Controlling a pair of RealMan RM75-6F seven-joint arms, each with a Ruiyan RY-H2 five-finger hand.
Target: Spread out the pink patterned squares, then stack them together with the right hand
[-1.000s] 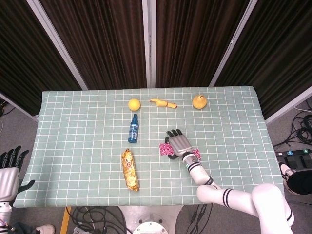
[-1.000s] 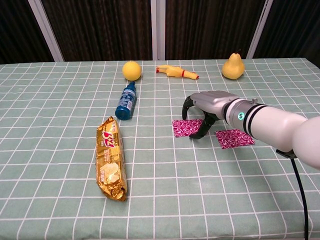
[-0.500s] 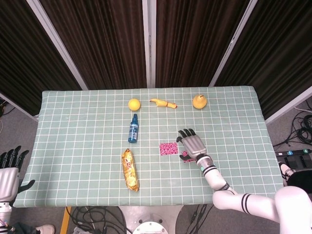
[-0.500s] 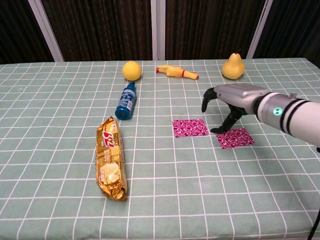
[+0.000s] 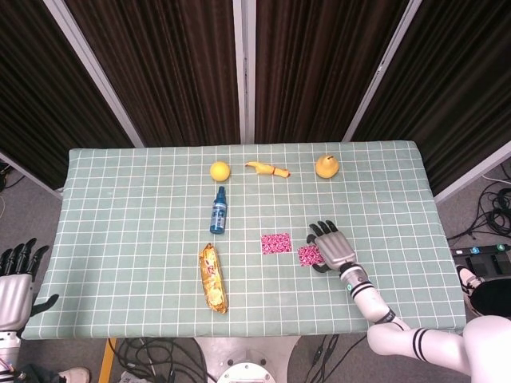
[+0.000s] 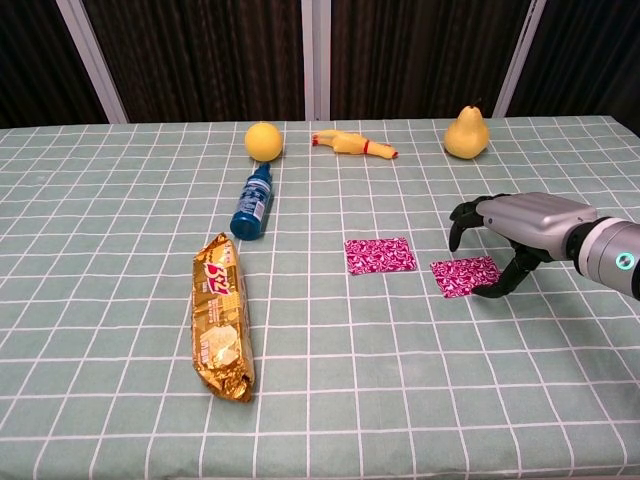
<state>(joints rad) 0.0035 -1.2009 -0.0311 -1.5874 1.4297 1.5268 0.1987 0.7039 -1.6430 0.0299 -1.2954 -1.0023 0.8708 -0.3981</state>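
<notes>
Checked table (image 5: pixel 120 199): two pink squares (image 6: pixel 380 255), bottle (image 6: pixel 251 203), snack pack (image 6: pixel 222 313), fruit (image 6: pixel 263 140).

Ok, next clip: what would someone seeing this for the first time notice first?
Probably the two pink patterned squares lying flat and apart near the table's middle, bright against the green checked cloth. The right hand sits at the right square, thumb tip at its edge. A gold snack packet lies to the left.
</notes>
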